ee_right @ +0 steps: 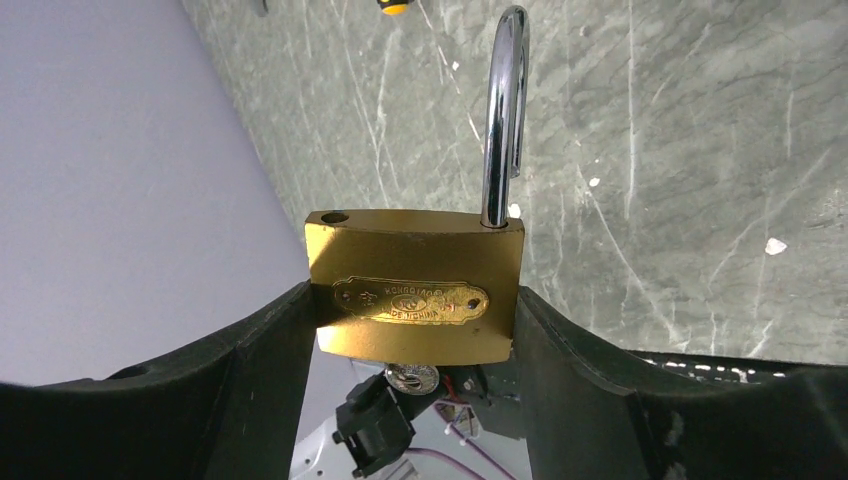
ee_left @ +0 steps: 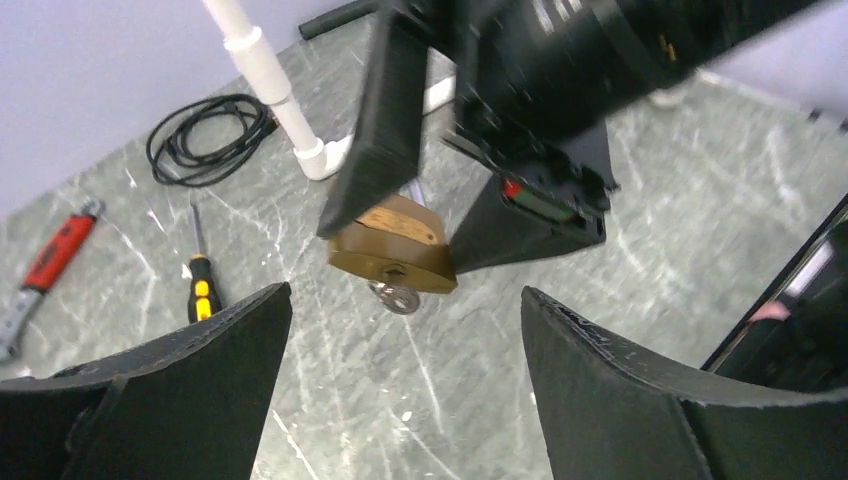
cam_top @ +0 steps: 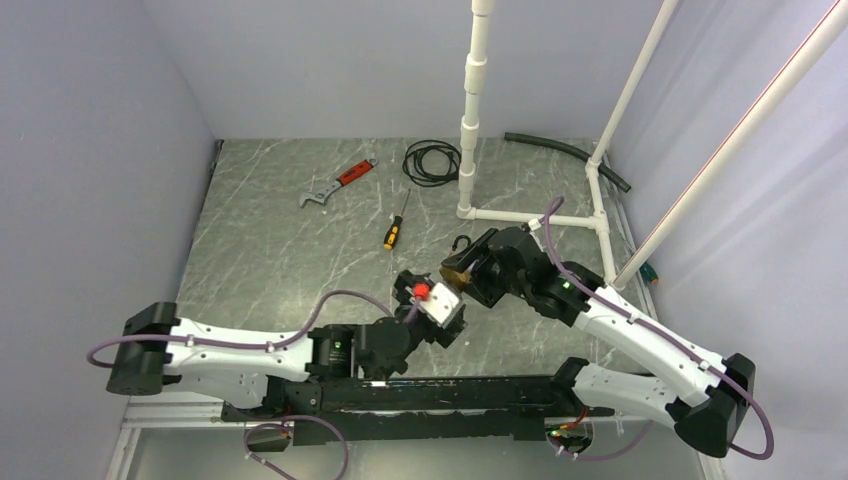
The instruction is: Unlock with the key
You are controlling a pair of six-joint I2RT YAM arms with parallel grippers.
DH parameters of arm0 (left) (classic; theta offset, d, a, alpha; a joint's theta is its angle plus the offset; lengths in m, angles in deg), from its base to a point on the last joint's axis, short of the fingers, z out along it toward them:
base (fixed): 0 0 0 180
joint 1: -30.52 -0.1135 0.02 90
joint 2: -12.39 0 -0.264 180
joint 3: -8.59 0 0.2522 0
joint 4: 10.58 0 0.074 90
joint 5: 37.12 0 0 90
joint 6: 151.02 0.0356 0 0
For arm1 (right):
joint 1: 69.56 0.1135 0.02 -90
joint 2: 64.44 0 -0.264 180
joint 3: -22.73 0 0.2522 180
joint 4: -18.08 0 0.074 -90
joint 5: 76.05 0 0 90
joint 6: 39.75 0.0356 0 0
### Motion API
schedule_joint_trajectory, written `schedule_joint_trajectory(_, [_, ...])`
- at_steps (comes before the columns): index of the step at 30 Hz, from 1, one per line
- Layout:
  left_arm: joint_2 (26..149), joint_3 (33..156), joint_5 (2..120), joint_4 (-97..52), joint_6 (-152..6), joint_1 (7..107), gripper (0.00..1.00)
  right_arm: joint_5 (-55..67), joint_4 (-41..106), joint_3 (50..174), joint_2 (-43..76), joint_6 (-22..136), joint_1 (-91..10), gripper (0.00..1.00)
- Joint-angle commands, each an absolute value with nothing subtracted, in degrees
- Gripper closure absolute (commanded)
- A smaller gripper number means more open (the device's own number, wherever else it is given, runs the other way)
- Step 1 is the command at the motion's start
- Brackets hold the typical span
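Jaws of left gripper point(ee_left: 404, 300) spread wide and empty, flanking but clear of the key point(ee_left: 394, 297) seated in the underside of the padlock point(ee_left: 392, 250). Right gripper point(ee_right: 415, 300) jaws clamp the brass body, held above the table point(ee_right: 700, 200). Shackle point(ee_right: 502, 120) shows 1 leg out of its hole: unlocked, I judge. Back the left straight off along the key axis, avoiding a snag.

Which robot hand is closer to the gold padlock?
Right. The right gripper grips the gold brass padlock by its body; the open left gripper sits apart, facing its keyed underside.
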State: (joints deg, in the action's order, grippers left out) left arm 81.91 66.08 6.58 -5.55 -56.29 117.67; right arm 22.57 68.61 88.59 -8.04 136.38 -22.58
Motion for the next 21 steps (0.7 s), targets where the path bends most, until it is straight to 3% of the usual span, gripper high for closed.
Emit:
schedule_joint_trajectory(1, [77.29, 70.34, 0.05, -16.51, -76.61, 117.8, 0.1, 25.1, 62.27, 88.85, -10.49, 136.85, -22.45, 1.0])
schedule_joint_trajectory(7, [74.58, 69.66, 3.43, -18.87, -88.34, 117.69, 0.06, 27.1, 61.42, 88.17, -12.26, 136.39, -22.45, 1.0])
schedule_joint_trajectory(15, [76.33, 63.24, 3.35, -4.77, -95.71, 114.81, 0.17, 26.49, 58.55, 87.58, -13.99, 135.29, -22.43, 1.0])
schedule_joint_trajectory(21, [79.39, 59.72, 10.0, 5.24, -97.86, 109.04, 0.21, 25.43, 57.43, 87.74, -14.5, 134.22, -22.42, 1.0])
